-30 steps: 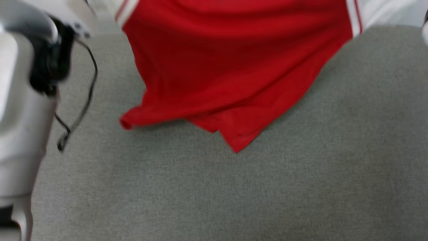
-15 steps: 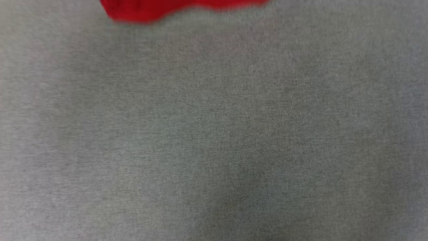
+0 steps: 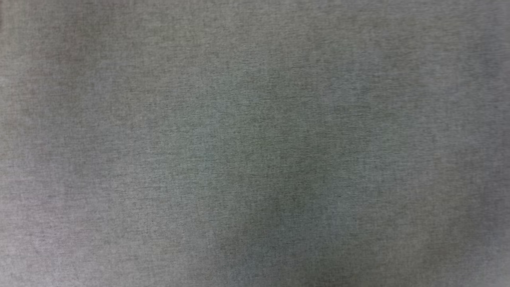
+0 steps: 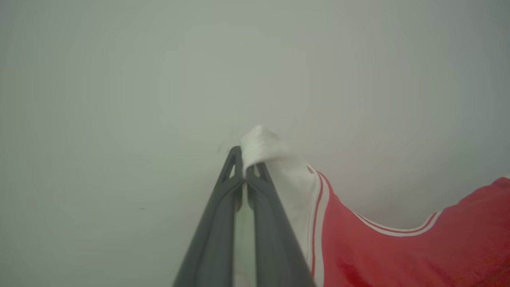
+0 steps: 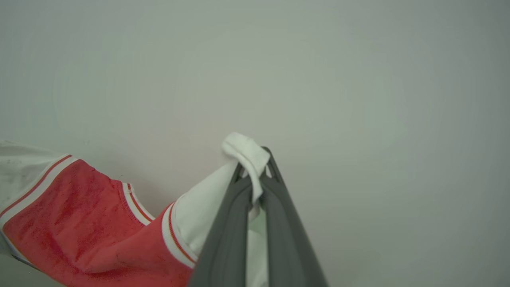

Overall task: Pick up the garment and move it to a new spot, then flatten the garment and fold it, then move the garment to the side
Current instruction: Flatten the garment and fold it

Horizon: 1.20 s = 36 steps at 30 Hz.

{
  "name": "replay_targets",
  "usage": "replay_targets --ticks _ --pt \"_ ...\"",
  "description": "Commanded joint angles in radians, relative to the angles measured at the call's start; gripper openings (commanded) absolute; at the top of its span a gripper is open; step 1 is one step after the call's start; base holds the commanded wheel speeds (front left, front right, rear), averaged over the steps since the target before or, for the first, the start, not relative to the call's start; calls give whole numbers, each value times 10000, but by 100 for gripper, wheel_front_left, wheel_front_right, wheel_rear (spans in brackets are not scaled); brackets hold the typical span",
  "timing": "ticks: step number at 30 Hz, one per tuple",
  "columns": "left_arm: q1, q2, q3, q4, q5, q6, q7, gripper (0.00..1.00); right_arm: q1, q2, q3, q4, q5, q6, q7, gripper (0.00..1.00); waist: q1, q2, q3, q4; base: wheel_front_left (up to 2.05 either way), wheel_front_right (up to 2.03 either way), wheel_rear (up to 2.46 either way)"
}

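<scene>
In the left wrist view my left gripper (image 4: 244, 167) is shut on a white corner of the garment (image 4: 418, 255), a red jersey with white panels and red-and-white striped trim that hangs away to the right. My right gripper (image 5: 255, 167) is likewise shut on a white corner of the garment (image 5: 79, 223), whose red cloth sags off to the left in the right wrist view. The cloth between the two grips droops in a curve in front of a plain pale wall.
A grey woven fabric surface (image 3: 255, 143) spreads across the head view, with a soft shadow low in the middle. Behind both grippers stands a pale blank wall (image 4: 119, 79).
The head view has swung away: the red garment slid up and out of it, and the pale left arm left it too, leaving grey fabric. Both grips stay shut.
</scene>
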Motion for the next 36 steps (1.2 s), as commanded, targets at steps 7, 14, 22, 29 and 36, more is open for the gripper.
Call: replay_targets --ticks 7,14,22,29,36 --pt "1573 -571 -21 1290 -585 -381 -669 0 1200 265 1180 1453 873 -5 -590 0 -3 0 -254 230 0 0 0" --pt "3682 -949 2 2363 -1032 -826 -1519 0 3795 101 2264 1945 1660 -5 -807 0 -3 0 -1656 368 0 0 0" --pt "7061 -1012 352 2520 -1510 -1135 -2016 0 7367 -374 3180 1382 2618 -5 -1183 0 -3 0 -3617 310 0 0 0" --pt "10322 -955 965 999 -1505 -753 -2095 0 10100 -916 3229 384 3157 -5 -1600 0 -3 0 -4889 311 0 0 0" --pt "13927 -932 1516 -1375 -1423 124 -2099 0 12788 -1293 2600 -749 3201 -5 -1504 0 -3 0 -5767 213 0 0 0"
